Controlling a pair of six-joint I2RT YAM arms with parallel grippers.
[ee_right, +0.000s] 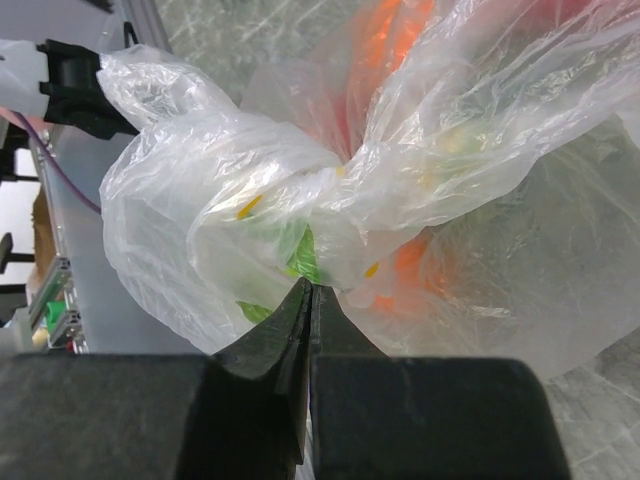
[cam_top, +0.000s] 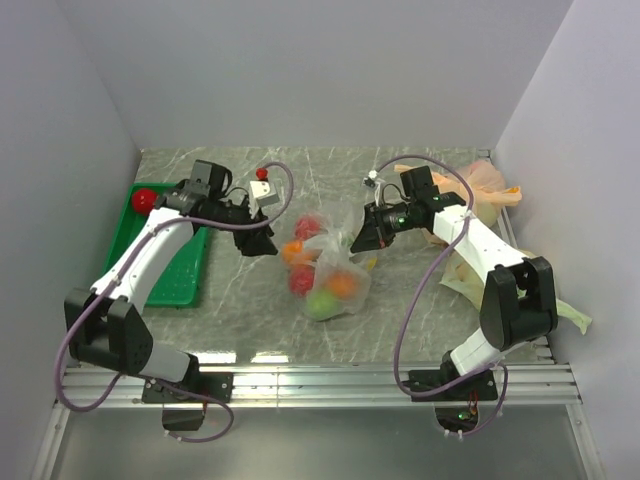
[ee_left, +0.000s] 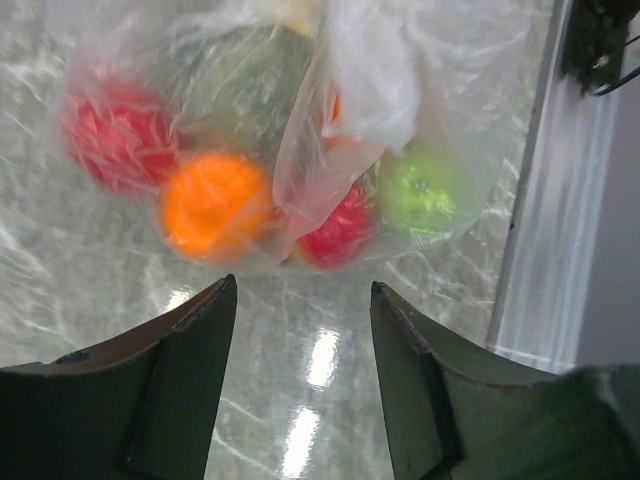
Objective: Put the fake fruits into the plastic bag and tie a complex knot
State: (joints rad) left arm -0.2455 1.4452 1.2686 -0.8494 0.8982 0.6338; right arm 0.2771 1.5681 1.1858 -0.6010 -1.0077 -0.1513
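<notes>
**Top external.** The plastic bag (cam_top: 335,262) lies mid-table, with the fake fruits (cam_top: 341,285) showing through it in red, orange and light green. Its long axis runs roughly from 11 to 5 o'clock. The gathered neck points toward 1 o'clock, where the right gripper (cam_top: 357,240) meets it. The left gripper (cam_top: 256,241) sits at the bag's 10 o'clock, near it but apart. One red ball (cam_top: 145,198) rests on the green tray (cam_top: 185,270), far off at 9 o'clock and outside the bag.

**Left wrist.** The left gripper (ee_left: 300,290) has its jaws spread wide with nothing between them. The bag (ee_left: 350,110) is dead ahead at 12 o'clock, with bare table (ee_left: 300,390) separating it from the fingertips. The fruits (ee_left: 215,205) are bunched in the bag's belly, and a fold of loose film hangs over the middle.

**Right wrist.** The right gripper (ee_right: 308,290) is clenched, pinching a twist of the bag's film (ee_right: 240,190) between closed jaws. The bunched neck rises from the pinch toward 12 o'clock, and a loose lobe balloons to 10 o'clock.

**Judgement.** The right arm has the neck, so the free left arm must supply the second grip for the knot. Its target is the loose plastic straight ahead at 12 o'clock, above the fruits and not among them.
</notes>
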